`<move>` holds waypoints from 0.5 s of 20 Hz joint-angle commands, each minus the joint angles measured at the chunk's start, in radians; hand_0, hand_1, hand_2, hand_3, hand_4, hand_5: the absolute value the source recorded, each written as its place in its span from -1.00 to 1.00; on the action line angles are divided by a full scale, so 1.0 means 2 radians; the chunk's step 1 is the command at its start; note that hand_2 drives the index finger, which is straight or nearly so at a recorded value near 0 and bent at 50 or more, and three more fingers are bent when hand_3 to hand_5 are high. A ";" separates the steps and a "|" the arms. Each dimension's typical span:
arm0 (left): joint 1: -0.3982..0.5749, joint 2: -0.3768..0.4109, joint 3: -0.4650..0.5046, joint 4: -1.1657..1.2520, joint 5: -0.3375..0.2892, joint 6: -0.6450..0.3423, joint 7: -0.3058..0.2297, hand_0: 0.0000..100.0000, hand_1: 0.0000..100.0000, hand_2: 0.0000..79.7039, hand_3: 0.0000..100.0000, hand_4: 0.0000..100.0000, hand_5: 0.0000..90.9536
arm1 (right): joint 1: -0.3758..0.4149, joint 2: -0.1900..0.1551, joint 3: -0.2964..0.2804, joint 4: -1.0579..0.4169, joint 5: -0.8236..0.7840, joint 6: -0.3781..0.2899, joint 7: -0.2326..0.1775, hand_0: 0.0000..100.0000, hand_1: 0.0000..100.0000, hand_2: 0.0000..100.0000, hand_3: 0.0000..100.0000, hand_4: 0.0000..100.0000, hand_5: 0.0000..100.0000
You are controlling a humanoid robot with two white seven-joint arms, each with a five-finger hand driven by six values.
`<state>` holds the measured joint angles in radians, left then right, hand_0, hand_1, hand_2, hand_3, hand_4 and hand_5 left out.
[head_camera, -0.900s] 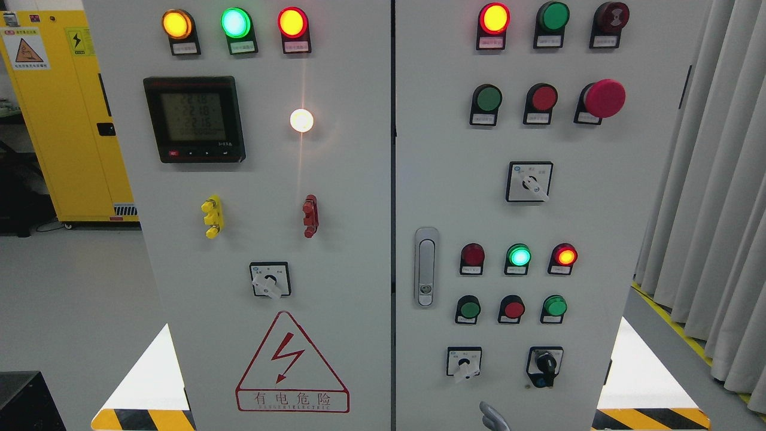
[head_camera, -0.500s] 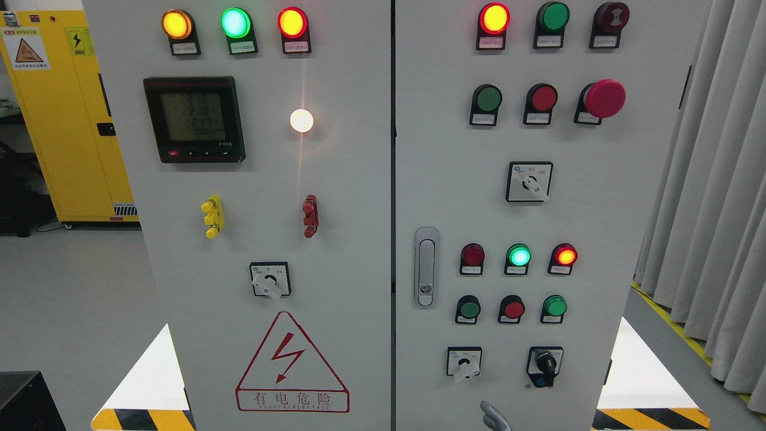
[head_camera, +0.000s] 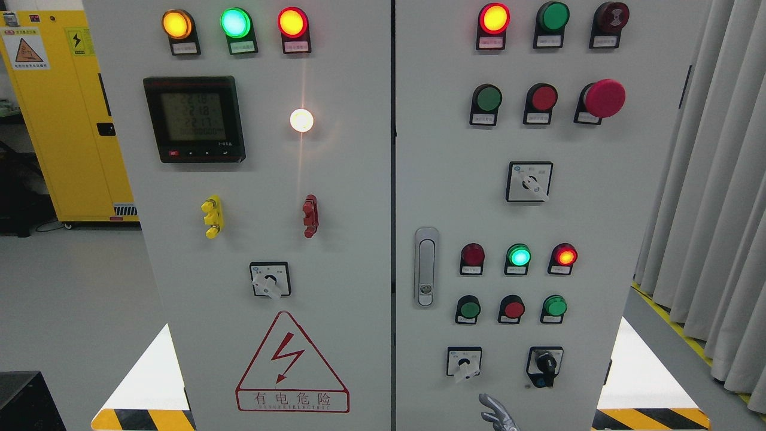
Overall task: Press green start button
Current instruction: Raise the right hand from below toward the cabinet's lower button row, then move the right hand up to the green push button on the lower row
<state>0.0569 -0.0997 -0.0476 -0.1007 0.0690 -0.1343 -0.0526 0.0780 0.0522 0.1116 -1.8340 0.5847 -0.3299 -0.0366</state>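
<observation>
The grey control cabinet has two doors. On the right door, a green push button (head_camera: 489, 97) sits in the upper row beside a red button (head_camera: 544, 97) and a red mushroom stop (head_camera: 604, 98). Two more green buttons (head_camera: 470, 309) (head_camera: 555, 306) flank a red button (head_camera: 513, 309) in the lower row. My right hand (head_camera: 495, 412) shows only as grey fingers rising from the bottom edge, below the lower buttons and apart from the panel controls. Its fingers are loosely extended and hold nothing. The left arm is out of view.
Rotary switches (head_camera: 464, 363) (head_camera: 544, 363) sit just above the hand. A door latch (head_camera: 425, 267) is left of the lower buttons. A green lamp (head_camera: 519, 256) is lit. A yellow cabinet (head_camera: 66, 120) stands far left and curtains (head_camera: 712, 179) hang at the right.
The right hand has risen a little from the bottom edge, so more of its fingers show. The panel lamps and switches are unchanged.
</observation>
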 commanded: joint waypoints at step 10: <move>0.000 0.000 0.000 0.001 0.000 0.000 0.000 -0.76 0.11 -1.00 -1.00 -1.00 -1.00 | -0.116 -0.002 -0.050 0.038 0.244 0.005 -0.012 0.18 0.83 -1.00 0.49 0.68 0.69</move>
<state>0.0568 -0.0997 -0.0476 -0.1009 0.0690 -0.1343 -0.0526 -0.0733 0.0518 0.0453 -1.8043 0.9525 -0.3227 -0.0561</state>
